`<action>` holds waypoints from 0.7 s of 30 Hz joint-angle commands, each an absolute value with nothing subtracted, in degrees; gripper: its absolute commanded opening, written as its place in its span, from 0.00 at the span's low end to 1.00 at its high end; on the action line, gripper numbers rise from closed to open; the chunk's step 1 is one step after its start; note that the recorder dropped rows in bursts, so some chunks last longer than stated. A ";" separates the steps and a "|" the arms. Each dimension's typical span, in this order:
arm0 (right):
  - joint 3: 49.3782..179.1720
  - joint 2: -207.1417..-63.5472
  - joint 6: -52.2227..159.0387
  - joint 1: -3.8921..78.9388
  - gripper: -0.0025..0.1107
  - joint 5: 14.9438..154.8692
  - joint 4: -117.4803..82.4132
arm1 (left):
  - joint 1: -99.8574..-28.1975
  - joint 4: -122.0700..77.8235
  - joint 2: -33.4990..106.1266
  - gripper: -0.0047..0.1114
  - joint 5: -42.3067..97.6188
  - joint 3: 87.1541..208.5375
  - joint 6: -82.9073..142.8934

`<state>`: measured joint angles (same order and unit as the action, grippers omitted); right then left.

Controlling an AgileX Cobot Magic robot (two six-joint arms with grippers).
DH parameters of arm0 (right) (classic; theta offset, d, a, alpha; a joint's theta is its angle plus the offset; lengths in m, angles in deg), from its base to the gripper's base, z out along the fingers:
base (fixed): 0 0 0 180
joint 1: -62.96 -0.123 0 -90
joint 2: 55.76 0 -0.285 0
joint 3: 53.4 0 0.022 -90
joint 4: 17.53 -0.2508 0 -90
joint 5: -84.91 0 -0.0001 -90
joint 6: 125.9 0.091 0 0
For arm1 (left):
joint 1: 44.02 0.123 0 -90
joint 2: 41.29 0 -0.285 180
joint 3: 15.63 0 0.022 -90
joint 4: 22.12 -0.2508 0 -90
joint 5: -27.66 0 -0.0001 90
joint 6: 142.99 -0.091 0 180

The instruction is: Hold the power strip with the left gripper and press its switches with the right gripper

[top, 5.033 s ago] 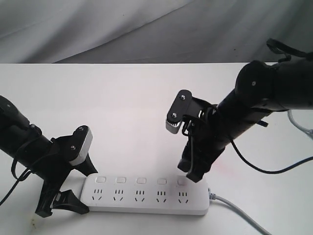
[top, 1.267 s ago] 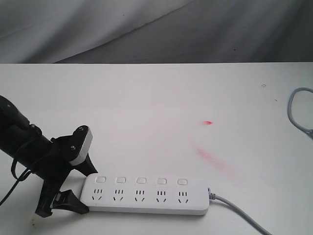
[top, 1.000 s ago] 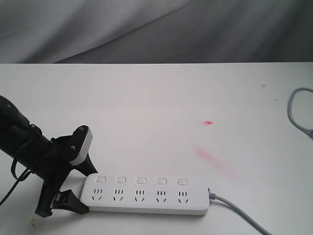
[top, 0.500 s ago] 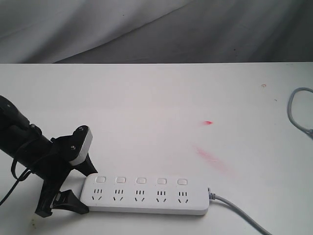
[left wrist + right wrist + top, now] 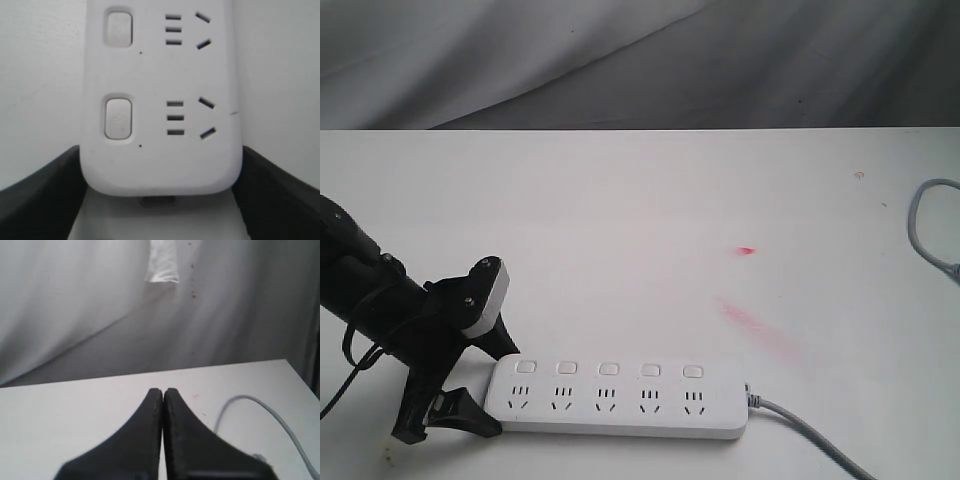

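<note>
**At 6 o'clock on the table (image 5: 640, 200): power strip (image 5: 620, 398) clamped by the left pincer (image 5: 498, 390)**

Toward the table's 6 o'clock edge, the power strip is laid flat, its length running from 9 to 3 o'clock. Five sockets (image 5: 606, 401) are shown on its top face. The five switches (image 5: 609, 369) are lined up in a row on their 12 o'clock side, one per socket. A grey cord (image 5: 800, 425) is led out of the strip's 3 o'clock end and off toward 4 o'clock.

The strip's 9 o'clock end is gripped by the left pincer. In the left wrist view one black finger (image 5: 40, 195) is set against each long side of the rounded end, so the pincer is clamped on the strip across its width. The black arm behind it is angled down from 9 o'clock, with a white-grey block on its wrist.

The right pincer (image 5: 163, 392) is seen in the right wrist view above the table. Its two black fingers are closed together tip to tip.

At the table's 3 o'clock edge a grey cable loop (image 5: 925, 225) is laid, well apart from the strip. Two faint red marks (image 5: 750, 318) are seen on the table at 12 o'clock from the strip's cord end. Grey cloth (image 5: 620, 60) is hung behind the table at 12 o'clock.
</note>
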<state>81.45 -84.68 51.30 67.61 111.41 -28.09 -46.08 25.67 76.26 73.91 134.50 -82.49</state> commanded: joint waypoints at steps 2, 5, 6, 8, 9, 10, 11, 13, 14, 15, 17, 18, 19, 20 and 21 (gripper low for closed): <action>72.03 -79.48 51.61 71.37 0.02 109.47 -25.73 | -46.29 23.48 76.53 0.58 71.34 134.03 -81.84; 68.11 -76.84 51.61 71.71 0.02 109.38 -25.61 | -46.29 23.48 76.53 0.58 71.34 134.03 -81.84; 66.72 -76.05 51.61 71.71 0.02 109.38 -25.61 | -46.29 23.48 76.53 0.58 71.34 134.03 -81.84; 64.85 -74.77 51.61 71.71 0.02 109.38 -25.61 | -46.29 23.48 76.53 0.58 71.34 134.03 -81.84; 63.81 -73.94 51.75 71.71 0.02 109.38 -25.61 | -46.29 23.48 76.53 0.58 71.34 134.03 -81.84; 62.74 -73.36 51.98 71.71 0.02 109.25 -25.61 | -46.29 23.48 76.53 0.58 71.34 134.03 -81.84; 61.84 -72.71 51.98 71.71 0.02 109.12 -25.61 | -46.29 23.48 76.53 0.58 71.34 134.03 -81.84; 59.54 -70.67 51.98 71.71 0.02 109.11 -25.61 | -46.29 23.48 76.53 0.58 71.34 134.03 -81.97; 58.41 -69.48 52.07 71.71 0.02 109.11 -25.61 | -46.29 23.48 76.53 0.58 71.34 134.03 -81.97; 57.32 -68.22 52.07 71.71 0.02 109.11 -25.61 | -46.29 23.48 76.53 0.58 71.34 134.03 -81.97; 55.59 -65.55 52.07 71.71 0.02 109.11 -25.61 | -46.29 23.48 76.53 0.58 71.34 134.03 -81.97; 54.77 -64.29 52.07 71.71 0.02 109.11 -25.61 | -46.29 23.48 76.53 0.58 71.34 134.03 -81.97; 54.04 -63.55 52.07 71.71 0.02 109.11 -25.61 | -46.29 23.48 76.53 0.58 71.34 134.03 -81.97; 53.33 -63.55 52.23 71.71 0.02 109.11 -25.61 | -46.29 23.48 76.53 0.58 71.34 134.03 -81.97; 52.66 -63.55 52.23 71.71 0.02 109.11 -25.61 | -46.29 23.48 76.53 0.58 71.34 134.03 -81.97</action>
